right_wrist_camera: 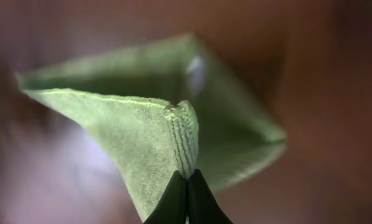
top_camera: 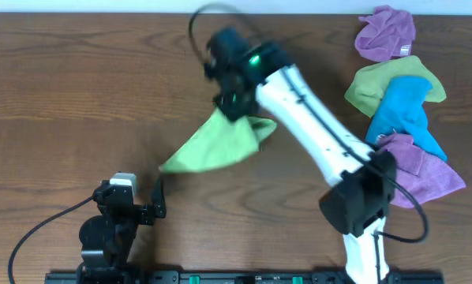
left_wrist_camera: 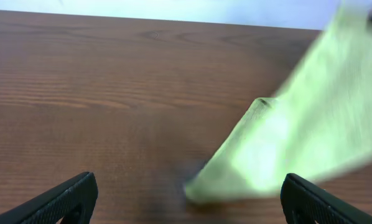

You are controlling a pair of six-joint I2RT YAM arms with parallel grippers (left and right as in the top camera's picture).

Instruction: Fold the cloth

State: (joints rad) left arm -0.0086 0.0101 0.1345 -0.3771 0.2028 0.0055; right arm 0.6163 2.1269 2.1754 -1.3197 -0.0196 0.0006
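The lime-green cloth (top_camera: 216, 143) hangs above the table's middle, pinched at an upper corner by my right gripper (top_camera: 234, 106). Its left corner is in the air by my left gripper's fingertips. In the right wrist view my right gripper (right_wrist_camera: 187, 180) is shut on a bunched edge of the cloth (right_wrist_camera: 148, 134), which drapes away below it. My left gripper (top_camera: 153, 203) is open and empty near the front left. In the left wrist view its fingers (left_wrist_camera: 189, 202) frame bare wood, with the blurred cloth (left_wrist_camera: 298, 143) just ahead and to the right.
A pile of other rags lies at the back right: a purple one (top_camera: 386, 31), an olive-green one (top_camera: 370, 83), a blue one (top_camera: 406, 114) and another purple one (top_camera: 429, 170). The right arm's white link (top_camera: 315, 130) crosses the middle.
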